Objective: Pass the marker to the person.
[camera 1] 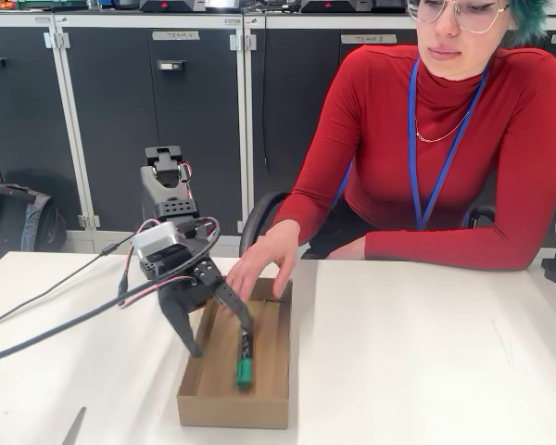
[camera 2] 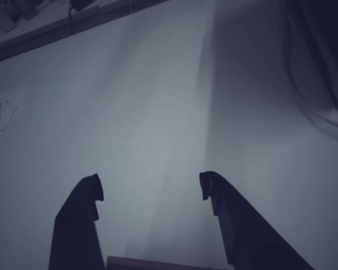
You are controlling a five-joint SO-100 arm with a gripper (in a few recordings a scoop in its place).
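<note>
- I took the cardboard box [camera 1: 259, 394] as my landmark; it sat on the white table [camera 1: 426, 352] in front of the person [camera 1: 445, 148].
- In the fixed view my gripper [camera 1: 221, 336] hung at the box's left wall, one dark finger reaching down outside that wall and the other angled over the box's inside.
- The fingers were spread well apart, released and gripping nothing.
- The wrist view agreed: the gripper [camera 2: 151, 188] showed two dark fingertips [camera 2: 90, 191] with a wide gap and only pale, blurred surface between them.
- The marker [camera 1: 245, 362] lay inside the box, toward its near half, green cap pointing at the near wall and the dark barrel running back toward the far end.
- The marker's upper end sat just beside the tip of my right-hand finger; I couldn't tell whether they touched.
- The person's hand [camera 1: 259, 264] was reaching down over the box's far rim, fingers at the far end, close behind the gripper.
- The person sat behind the table, beyond the box, other forearm resting along the table edge.
- Dark cables [camera 1: 65, 315] trailed from the arm across the table to the left of the box.
</note>
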